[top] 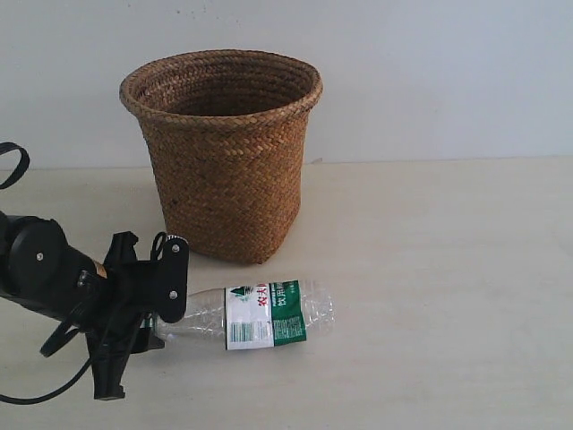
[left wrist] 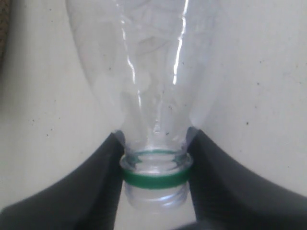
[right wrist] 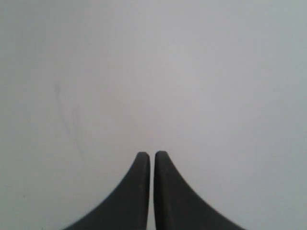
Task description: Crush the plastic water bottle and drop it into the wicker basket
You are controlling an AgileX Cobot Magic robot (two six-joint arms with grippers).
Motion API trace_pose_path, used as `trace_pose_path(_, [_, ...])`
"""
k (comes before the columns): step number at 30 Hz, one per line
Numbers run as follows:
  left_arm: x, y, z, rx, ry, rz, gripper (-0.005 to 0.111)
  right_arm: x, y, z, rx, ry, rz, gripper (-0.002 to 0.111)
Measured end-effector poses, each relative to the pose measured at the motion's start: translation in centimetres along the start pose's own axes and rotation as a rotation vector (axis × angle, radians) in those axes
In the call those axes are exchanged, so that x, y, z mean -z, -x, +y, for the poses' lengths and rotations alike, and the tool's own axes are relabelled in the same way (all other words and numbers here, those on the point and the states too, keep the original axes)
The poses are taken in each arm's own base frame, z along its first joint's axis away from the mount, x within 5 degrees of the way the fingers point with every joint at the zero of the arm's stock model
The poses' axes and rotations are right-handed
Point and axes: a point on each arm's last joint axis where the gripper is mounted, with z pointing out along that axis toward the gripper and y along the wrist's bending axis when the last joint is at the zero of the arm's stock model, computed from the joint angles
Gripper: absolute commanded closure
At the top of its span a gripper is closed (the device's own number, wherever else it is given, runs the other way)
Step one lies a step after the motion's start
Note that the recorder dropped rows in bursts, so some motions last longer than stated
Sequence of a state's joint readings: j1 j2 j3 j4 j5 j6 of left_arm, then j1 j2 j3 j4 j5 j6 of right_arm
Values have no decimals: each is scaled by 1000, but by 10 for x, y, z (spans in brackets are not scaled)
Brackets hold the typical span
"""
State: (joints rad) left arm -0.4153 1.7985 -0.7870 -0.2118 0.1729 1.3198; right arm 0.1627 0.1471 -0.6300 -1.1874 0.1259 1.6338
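The plastic water bottle lies on its side on the table, in front of the wicker basket. Its white-and-green label faces up and its neck points left. My left gripper is shut on that neck. In the left wrist view the two black fingers press the neck from both sides at the green ring, with the clear bottle stretching away from them. The basket stands upright, apart from the bottle. My right gripper is shut on nothing over a plain pale surface and does not show in the exterior view.
The pale wooden table runs back to a white wall behind the basket. The left arm's black body and cables fill the lower left corner. A brown edge of the basket shows beside the bottle in the left wrist view.
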Motion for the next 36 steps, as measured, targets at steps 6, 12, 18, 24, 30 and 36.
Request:
trace_pose_path(6, [0, 0, 0, 0, 0, 0, 103, 1, -72, -29, 21, -40, 213, 108])
trace_pose_path(12, [0, 0, 0, 0, 0, 0, 103, 28, -132, -61, 34, -105, 351, 108])
trace_pose_path(18, [0, 0, 0, 0, 0, 0, 103, 48, -168, -81, 41, -141, 430, 108])
trace_pose_path(24, [0, 0, 0, 0, 0, 0, 103, 49, -171, -83, 41, -143, 439, 108])
trace_pose_path(30, [0, 0, 0, 0, 0, 0, 103, 49, -171, -82, 41, -140, 437, 108])
trace_pose_path(36, [0, 0, 0, 0, -2, 0, 103, 49, -171, -82, 48, -137, 438, 108])
